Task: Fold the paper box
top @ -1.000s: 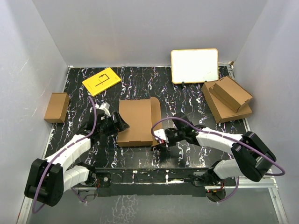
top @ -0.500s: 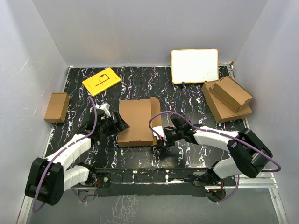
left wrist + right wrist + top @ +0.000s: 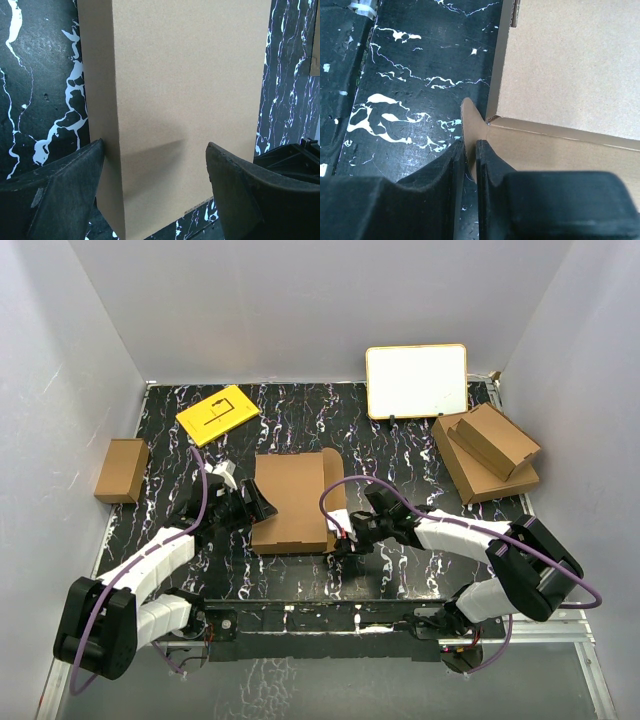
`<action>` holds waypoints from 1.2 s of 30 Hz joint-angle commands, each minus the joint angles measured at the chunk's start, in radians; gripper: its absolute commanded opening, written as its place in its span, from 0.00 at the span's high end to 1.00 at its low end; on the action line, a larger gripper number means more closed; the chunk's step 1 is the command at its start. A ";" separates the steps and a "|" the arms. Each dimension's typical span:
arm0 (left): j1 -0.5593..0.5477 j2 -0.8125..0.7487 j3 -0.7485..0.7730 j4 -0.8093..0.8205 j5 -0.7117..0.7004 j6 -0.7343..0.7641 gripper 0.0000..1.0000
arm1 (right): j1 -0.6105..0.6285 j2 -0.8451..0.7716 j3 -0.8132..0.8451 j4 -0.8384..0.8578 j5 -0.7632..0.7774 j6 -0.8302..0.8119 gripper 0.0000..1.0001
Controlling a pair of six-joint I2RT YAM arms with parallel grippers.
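Now the right gripper [image 3: 470,147] is pinching the closed paper box [image 3: 290,502] by a corner flap [image 3: 468,111]; the left gripper [image 3: 154,147] is gaping wide.

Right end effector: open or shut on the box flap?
Shut: the right end effector pinches the thin flap at the paper box corner.

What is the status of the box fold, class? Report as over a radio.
Left gripper open at box's left edge. Right gripper shut on its corner flap. Nothing in the way.
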State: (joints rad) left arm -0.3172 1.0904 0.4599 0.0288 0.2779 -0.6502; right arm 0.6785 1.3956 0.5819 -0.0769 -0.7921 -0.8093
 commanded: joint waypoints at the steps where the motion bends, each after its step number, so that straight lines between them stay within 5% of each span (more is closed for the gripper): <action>1: 0.003 -0.002 -0.002 0.001 0.018 0.009 0.21 | -0.003 -0.009 0.047 0.046 -0.022 0.015 0.84; 6: 0.001 -0.015 0.009 -0.020 0.012 0.017 0.21 | -0.005 -0.011 0.049 0.021 -0.001 0.010 0.91; 18: 0.002 -0.003 0.011 -0.025 0.005 0.024 0.25 | -0.023 0.026 0.097 -0.105 0.016 -0.017 0.92; 36: 0.003 -0.014 0.040 -0.018 0.049 -0.005 0.25 | -0.011 0.013 0.110 -0.112 0.004 -0.019 0.81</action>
State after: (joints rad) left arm -0.3172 1.0904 0.4732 0.0055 0.2970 -0.6426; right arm 0.6590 1.4292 0.6605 -0.2325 -0.7769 -0.8562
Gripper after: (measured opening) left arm 0.750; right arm 0.185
